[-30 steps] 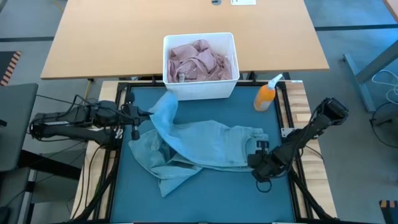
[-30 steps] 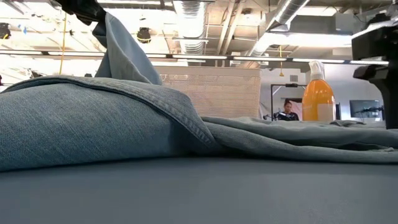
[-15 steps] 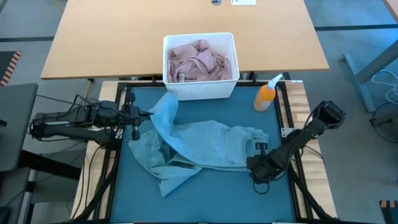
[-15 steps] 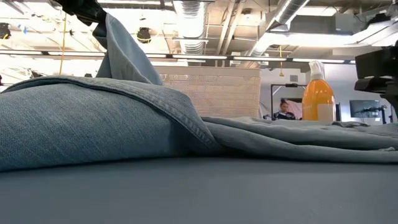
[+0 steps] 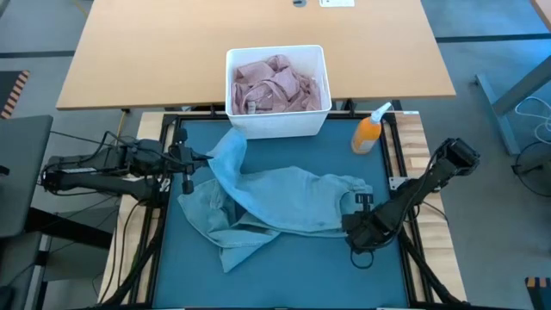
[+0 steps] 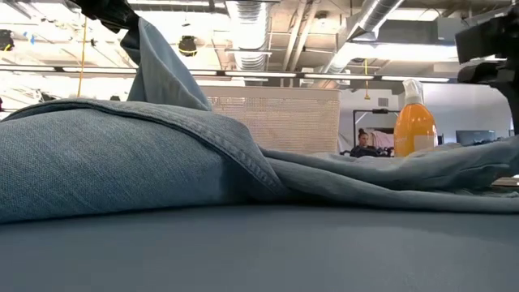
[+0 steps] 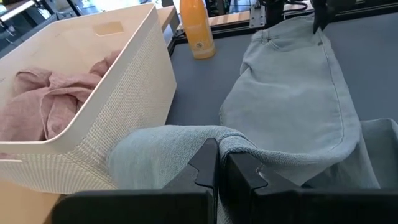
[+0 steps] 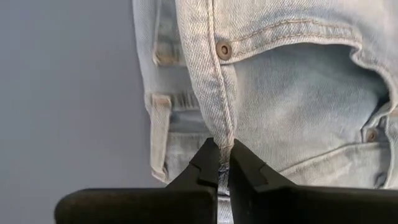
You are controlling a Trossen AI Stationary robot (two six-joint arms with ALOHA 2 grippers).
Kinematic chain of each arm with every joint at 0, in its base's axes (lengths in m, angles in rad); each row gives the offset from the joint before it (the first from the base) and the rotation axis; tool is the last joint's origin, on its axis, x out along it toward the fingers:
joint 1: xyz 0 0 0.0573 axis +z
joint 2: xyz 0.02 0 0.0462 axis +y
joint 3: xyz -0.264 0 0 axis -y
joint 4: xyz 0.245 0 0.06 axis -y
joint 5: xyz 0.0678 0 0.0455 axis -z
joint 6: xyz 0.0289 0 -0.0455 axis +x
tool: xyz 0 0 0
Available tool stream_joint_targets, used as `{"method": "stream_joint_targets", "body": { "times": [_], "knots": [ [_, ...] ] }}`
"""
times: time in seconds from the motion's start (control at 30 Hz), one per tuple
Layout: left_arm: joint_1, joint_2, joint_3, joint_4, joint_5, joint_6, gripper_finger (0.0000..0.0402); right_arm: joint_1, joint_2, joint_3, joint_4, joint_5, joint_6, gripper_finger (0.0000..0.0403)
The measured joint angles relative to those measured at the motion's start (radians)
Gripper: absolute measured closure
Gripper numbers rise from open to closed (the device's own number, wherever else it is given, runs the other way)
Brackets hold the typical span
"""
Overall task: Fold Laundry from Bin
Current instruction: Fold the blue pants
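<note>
- High view: my left claw is pinched shut on a leg end of the jeans, lifted near the bin; my right claw is clamped on the waistband end at the right side of the mat. The pink shirt waits in the bin, the spray bottle stands just beside it. To spread well, I judge the two claws should pull apart evenly.
- Low view: the denim lies bunched in a thick fold on the desk, one leg rising to the left claw. I would lift enough to clear this bunching before laying flat.
- Left wrist view: my fingers are closed narrow on a rolled denim hem, the bin wall close by. I should steer away from that wall.
- Right wrist view: my fingers grip the waistband seam near a rivet. The bite looks shallow, so a slow pull seems wise.
</note>
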Motion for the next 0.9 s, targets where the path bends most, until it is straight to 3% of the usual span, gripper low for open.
{"method": "stream_joint_targets", "body": {
  "times": [0.3, 0.53, 0.83, 0.9],
  "knots": [
    [0.000, -0.002, 0.000, -0.007, 0.006, 0.007, 0.0401, 0.037, 0.071, 0.001, 0.157, -0.012, 0.038, 0.0367],
    [0.000, -0.002, 0.000, -0.011, 0.008, 0.008, 0.0401, 0.045, 0.173, 0.002, 0.234, -0.146, 0.071, 0.0330],
    [0.000, -0.002, 0.000, -0.010, 0.008, 0.019, 0.0401, 0.046, 0.076, 0.104, 0.260, -0.185, 0.058, 0.0258],
    [0.000, -0.002, 0.000, -0.011, 0.008, 0.017, 0.0401, 0.047, 0.048, 0.108, 0.258, -0.124, 0.050, 0.0249]
  ]
}}
